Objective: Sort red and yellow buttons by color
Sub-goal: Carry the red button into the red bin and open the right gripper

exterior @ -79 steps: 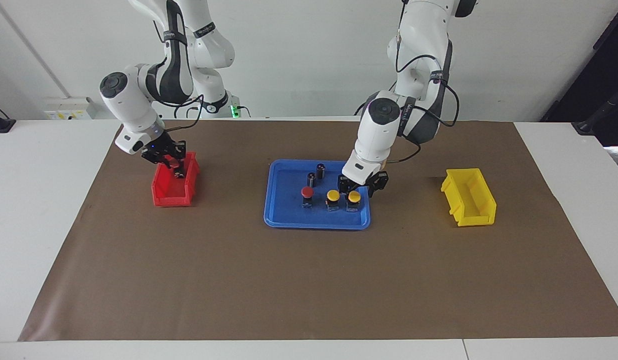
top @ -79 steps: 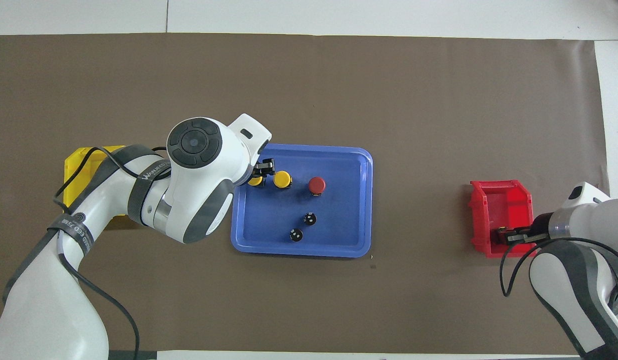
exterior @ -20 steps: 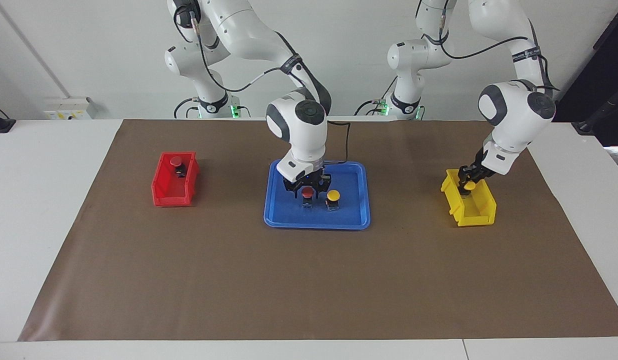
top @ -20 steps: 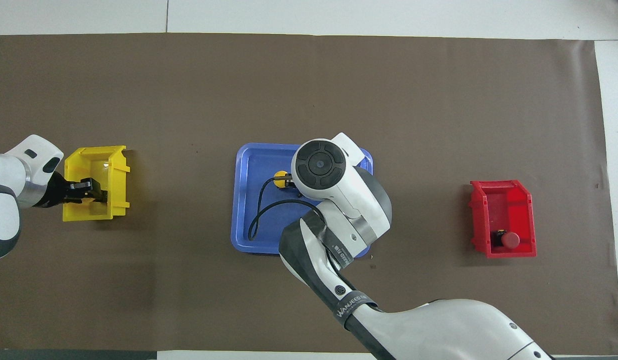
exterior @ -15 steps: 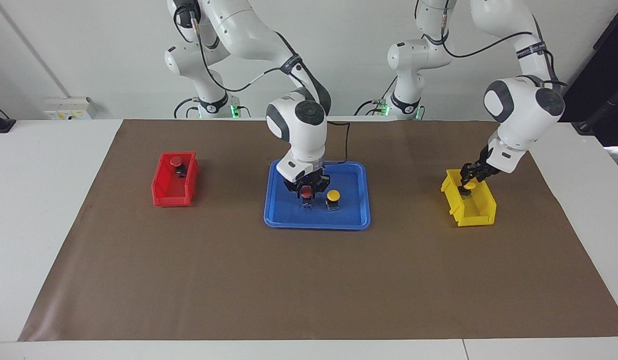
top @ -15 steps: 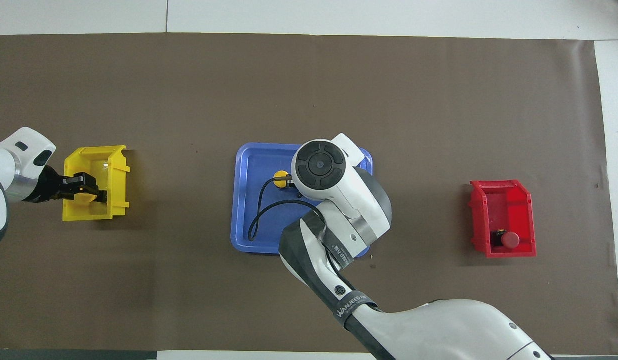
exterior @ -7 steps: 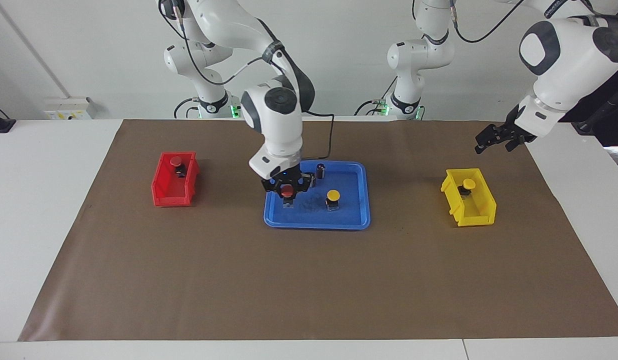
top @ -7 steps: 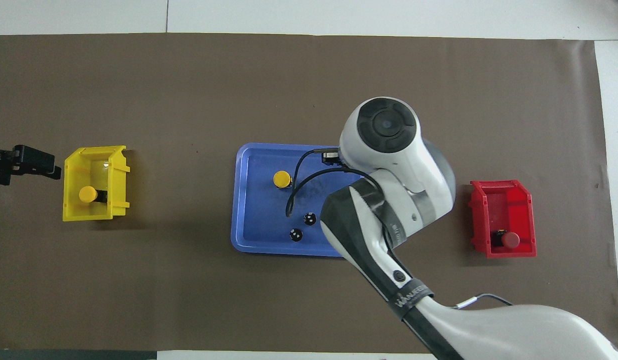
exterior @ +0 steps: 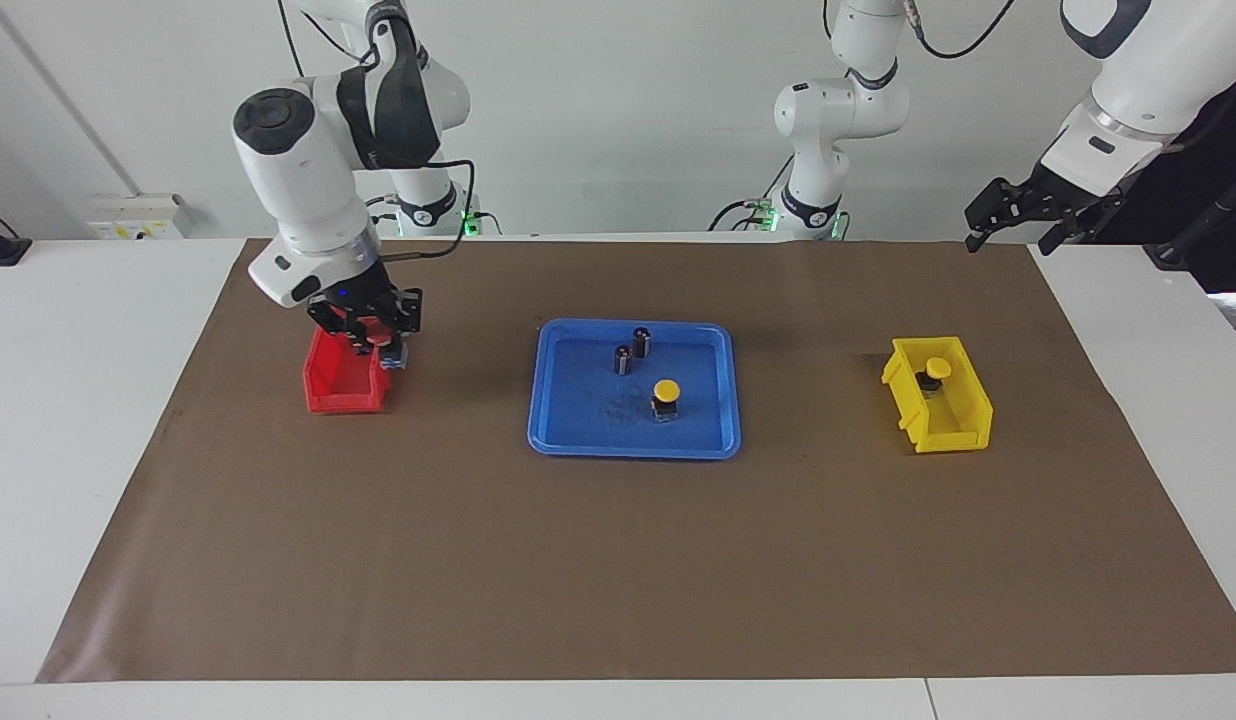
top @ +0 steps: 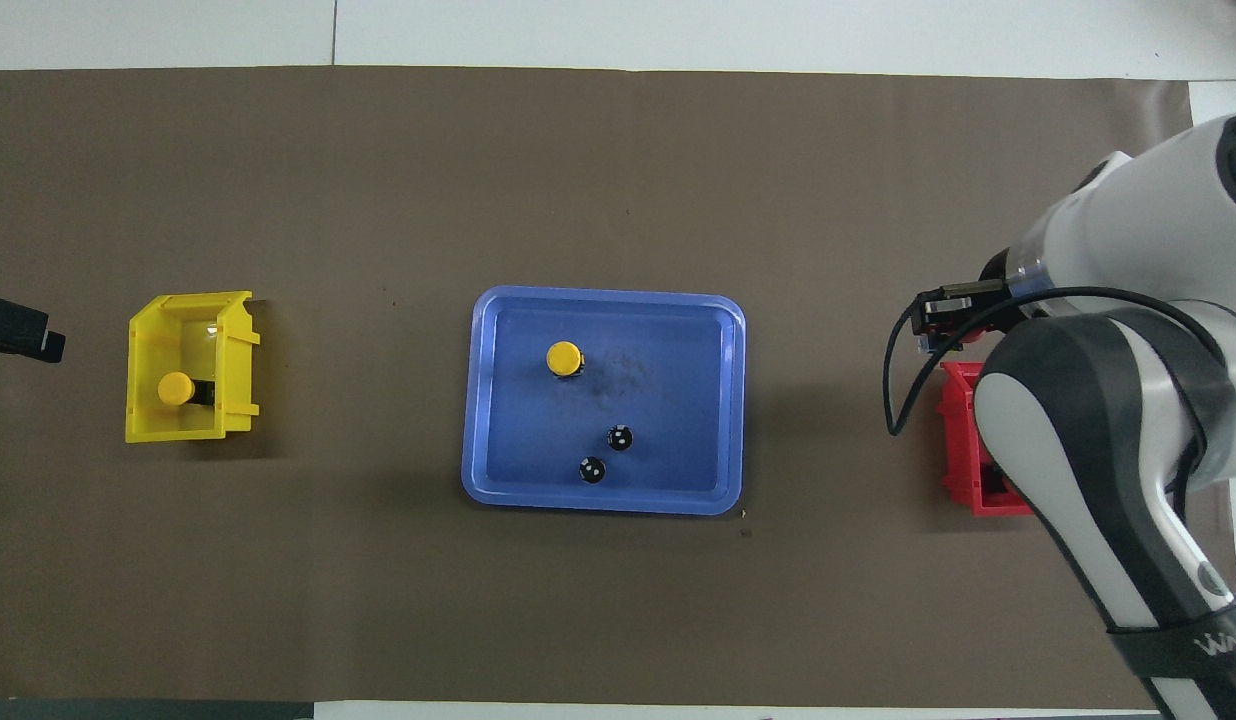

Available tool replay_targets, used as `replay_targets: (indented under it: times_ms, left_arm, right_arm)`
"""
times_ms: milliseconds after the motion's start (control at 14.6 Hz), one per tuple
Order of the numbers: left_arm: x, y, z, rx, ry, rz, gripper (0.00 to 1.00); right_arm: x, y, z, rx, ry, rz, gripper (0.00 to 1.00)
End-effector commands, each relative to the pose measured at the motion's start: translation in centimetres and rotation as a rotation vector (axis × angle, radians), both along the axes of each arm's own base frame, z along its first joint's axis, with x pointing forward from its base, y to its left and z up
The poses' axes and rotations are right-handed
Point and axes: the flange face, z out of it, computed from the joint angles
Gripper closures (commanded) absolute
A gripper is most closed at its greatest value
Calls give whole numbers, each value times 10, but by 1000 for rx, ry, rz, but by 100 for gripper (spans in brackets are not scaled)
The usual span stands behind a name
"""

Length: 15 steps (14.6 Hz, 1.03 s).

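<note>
Glossy plastic blue tray [exterior: 723, 415], seemingly matt brown paper mat [exterior: 598, 560]

We are seeing bright, even, diffuse light from above in both views, no hard glare. Under the right gripper [exterior: 366, 332] the red bin [exterior: 344, 378] is casting only a short soft shadow onto the brown mat [exterior: 618, 560]. Toward the tray [exterior: 633, 440], away from that gripper, shadows are staying faint and hugging the rim. The white wall above the gripper is looking slightly washed out. The left gripper [exterior: 1028, 210] is reading dark mostly against the pale wall, detail easy to pick out. In the overhead view we are finding the right arm's casing [top: 1108, 420] large, close and a bit soft, while the mat is staying sharp to its edges.
</note>
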Motion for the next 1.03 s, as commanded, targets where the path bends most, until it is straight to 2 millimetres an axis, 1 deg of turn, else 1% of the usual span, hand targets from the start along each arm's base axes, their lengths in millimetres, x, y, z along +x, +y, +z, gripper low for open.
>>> replay_targets:
  times_ms: [0,68,137,273,478,615,683,820,957]
  left_arm:
    - [1,2,1,21,10,-22,0]
    - [2,3,2,23,2,-22,0]
    - [2,2,2,21,4,-22,0]
    - [2,2,2,20,1,-20,0]
    - [3,2,-2,20,-3,-14,0]
    - [1,1,0,20,-7,-16,0]
    - [0,1,-3,20,-3,-17,0]
    - [0,1,-3,20,-3,-21,0]
    - [0,1,-4,20,-1,-21,0]
  right_arm:
    - [-24,-28,-30,25,-32,50,78]
    - [-31,-41,-39,25,-46,56,78]
    - [-36,-50,-46,25,-54,67,78]
    - [-44,-73,-59,24,-50,62,78]
    - [-54,-80,-82,26,-51,55,78]
    - [-60,-81,-94,33,-42,65,78]
    - [-64,-82,-102,34,-32,81,78]
    - [-69,-87,-114,28,-70,75,78]
    - [-70,-88,-123,29,-56,79,78]
